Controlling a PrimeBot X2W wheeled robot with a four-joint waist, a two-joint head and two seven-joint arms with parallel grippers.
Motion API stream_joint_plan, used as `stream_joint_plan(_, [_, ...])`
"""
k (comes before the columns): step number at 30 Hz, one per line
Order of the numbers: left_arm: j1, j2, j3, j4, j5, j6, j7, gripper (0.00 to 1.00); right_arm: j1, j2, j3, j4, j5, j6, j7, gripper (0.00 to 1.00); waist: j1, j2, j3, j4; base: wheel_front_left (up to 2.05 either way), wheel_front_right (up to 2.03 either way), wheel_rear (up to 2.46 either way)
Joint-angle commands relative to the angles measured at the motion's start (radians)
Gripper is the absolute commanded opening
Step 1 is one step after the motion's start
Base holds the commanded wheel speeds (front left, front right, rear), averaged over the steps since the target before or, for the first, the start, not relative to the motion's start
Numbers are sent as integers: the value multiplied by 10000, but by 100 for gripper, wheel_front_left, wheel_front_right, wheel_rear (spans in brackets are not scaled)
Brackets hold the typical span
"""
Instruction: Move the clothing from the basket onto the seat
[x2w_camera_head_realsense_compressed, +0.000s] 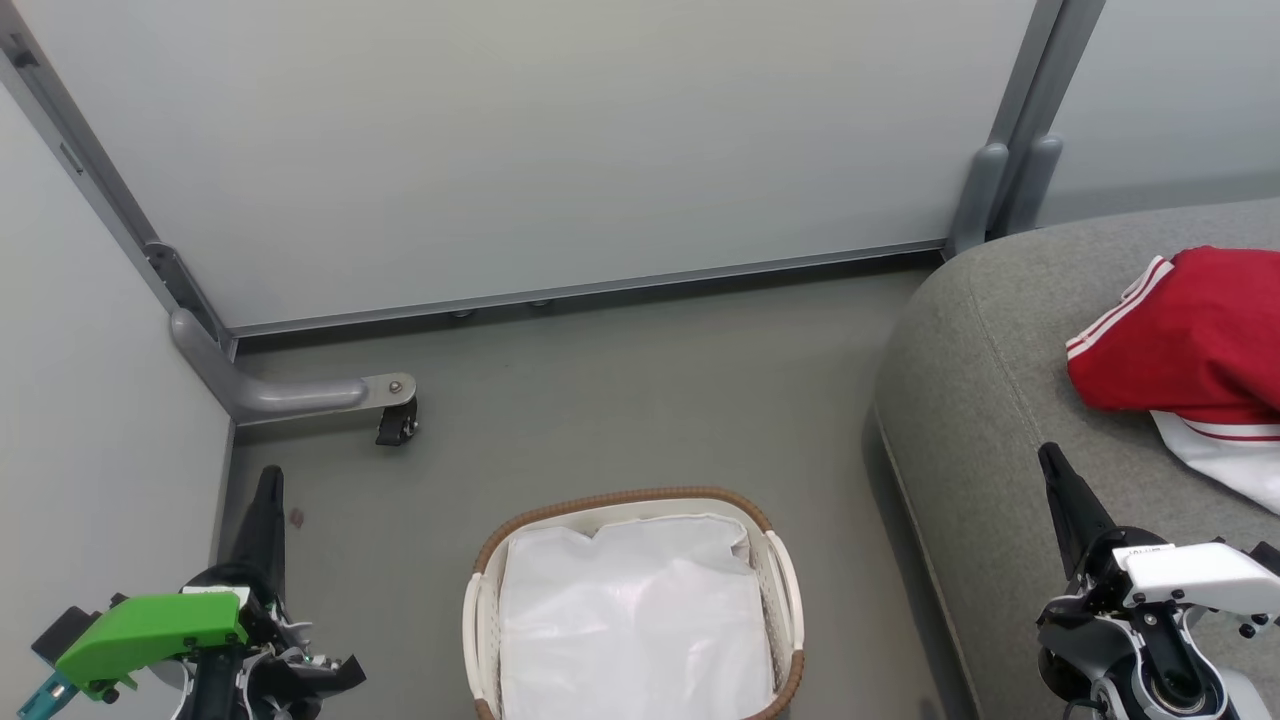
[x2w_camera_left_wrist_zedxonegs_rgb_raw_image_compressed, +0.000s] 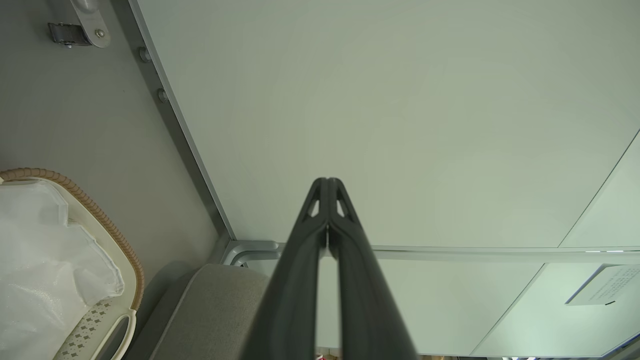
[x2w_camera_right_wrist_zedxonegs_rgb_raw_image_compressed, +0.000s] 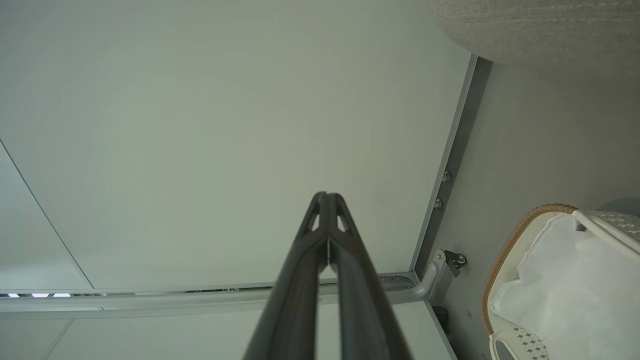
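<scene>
step: not done; the red clothing is still on the seat, not in the basket (x2w_camera_head_realsense_compressed: 625, 497), don't grab the liner
clothing (x2w_camera_head_realsense_compressed: 1190, 335): on seat (x2w_camera_head_realsense_compressed: 980, 400), far right, cut by frame edge
left pincer (x2w_camera_head_realsense_compressed: 270, 475): clenched, empty, left of basket
right pincer (x2w_camera_head_realsense_compressed: 1048, 452): clenched, empty, over seat edge
count: one basket, one seat, one liner, one red heap (pieces unclear), two pincers

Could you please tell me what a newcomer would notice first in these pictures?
The bright red clothing with white stripes stands out, lying on the grey seat at the right of the head view. At the bottom centre, the white laundry basket with its brown woven rim holds a white liner sheet. The left pincer and the right pincer are both shut on nothing.
</scene>
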Motion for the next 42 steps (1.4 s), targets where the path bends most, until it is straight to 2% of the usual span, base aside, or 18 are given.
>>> stream_joint_plan(1, [-109, 62, 23, -19, -30, -63, 31, 0, 101, -63, -23, -30, 31, -1, 27, 0, 0, 0, 0, 0, 0, 0, 0])
stream_joint_plan(42, [-109, 63, 21, -19, -31, -63, 30, 0, 102, -63, -21, -29, 32, 0, 26, 0, 0, 0, 0, 0, 0, 0, 0])
